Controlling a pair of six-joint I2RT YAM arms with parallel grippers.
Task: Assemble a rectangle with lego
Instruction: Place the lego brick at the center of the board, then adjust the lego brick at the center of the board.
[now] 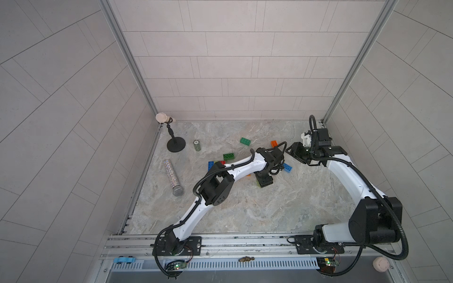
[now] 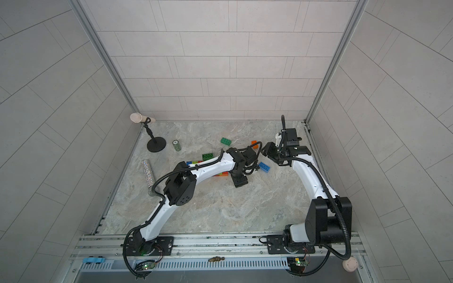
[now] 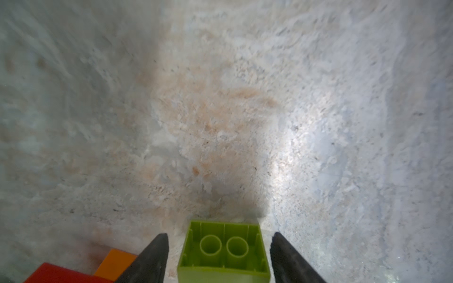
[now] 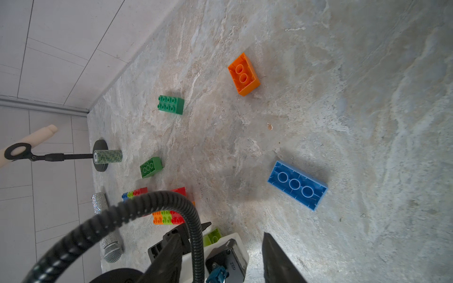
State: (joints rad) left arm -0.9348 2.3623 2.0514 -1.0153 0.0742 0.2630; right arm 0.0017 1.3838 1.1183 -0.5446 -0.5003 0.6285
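Top views: loose lego (image 1: 229, 156) on the counter (image 1: 245, 208): dark green brick (image 1: 245, 141), orange brick (image 1: 274, 143), blue brick (image 2: 264, 167), plus a joined multicolour row (image 2: 196, 162) partly under the left arm (image 2: 210, 169).
Left wrist: left hand (image 3: 219, 233) open, fingers (image 3: 152, 257) clear on both sides of a lime brick (image 3: 224, 250), hollow underside facing the camera.
Right wrist: right hand (image 4: 221, 235) open, empty, raised off the counter; blue brick lies tubes-up nearby.
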